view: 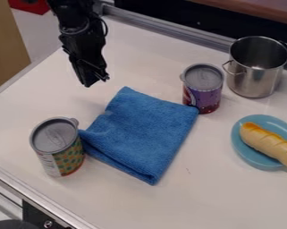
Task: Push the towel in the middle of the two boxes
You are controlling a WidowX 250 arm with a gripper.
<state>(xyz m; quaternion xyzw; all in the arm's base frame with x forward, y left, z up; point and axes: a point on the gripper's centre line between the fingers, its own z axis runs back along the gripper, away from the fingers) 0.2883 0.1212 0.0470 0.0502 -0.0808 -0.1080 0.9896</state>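
Note:
The black gripper (96,83) hangs over the table's upper left part, above and to the left of the towel, not touching it. A folded blue towel (142,132) lies flat between two cylindrical containers with grey lids. One container, green and orange patterned (68,159), stands at the towel's lower left, its side against or very near the towel's left corner. The other, purple (204,96), stands at the upper right, close beside the towel's right corner.
A steel pot (256,74) stands right of the purple container. On the right, a blue plate (247,154) holds a bread loaf (268,144). A metal rail (163,30) runs along the table's far edge.

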